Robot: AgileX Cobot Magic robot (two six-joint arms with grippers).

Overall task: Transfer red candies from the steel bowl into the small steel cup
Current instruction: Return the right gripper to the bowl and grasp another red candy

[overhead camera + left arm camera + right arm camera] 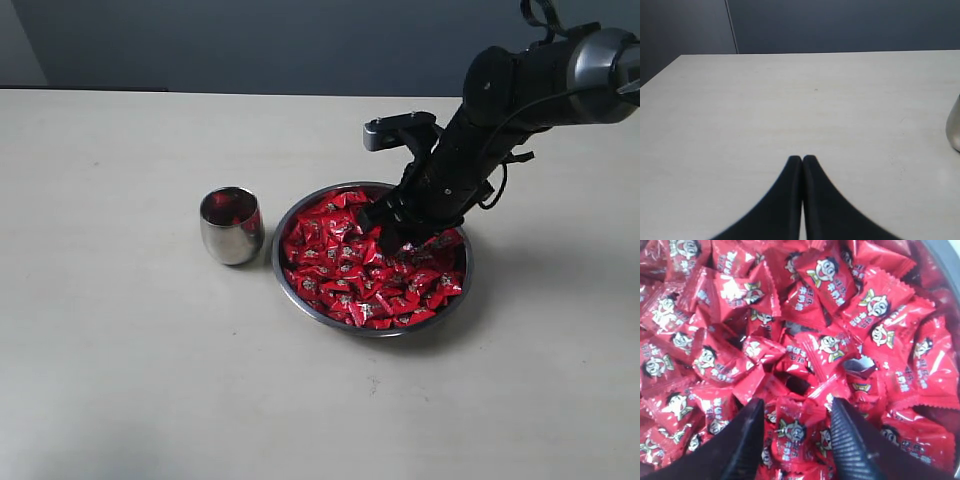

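Observation:
The steel bowl (290, 280) sits mid-table, heaped with red candies (345, 270). My right gripper (385, 238) is down in the pile near the bowl's middle. In the right wrist view it is open (796, 405), its two black fingers (850, 440) spread on either side of one candy (795, 432) without pinching it. The small steel cup (232, 226) stands upright just left of the bowl, with red showing inside. My left gripper (802, 159) is shut and empty over bare table; the cup's edge (954, 130) shows at that view's border.
The pale table (120, 350) stretches wide to the left and front. A dark wall (250, 40) runs behind the far edge. The right arm (520, 90) reaches in from the upper right over the bowl's far rim.

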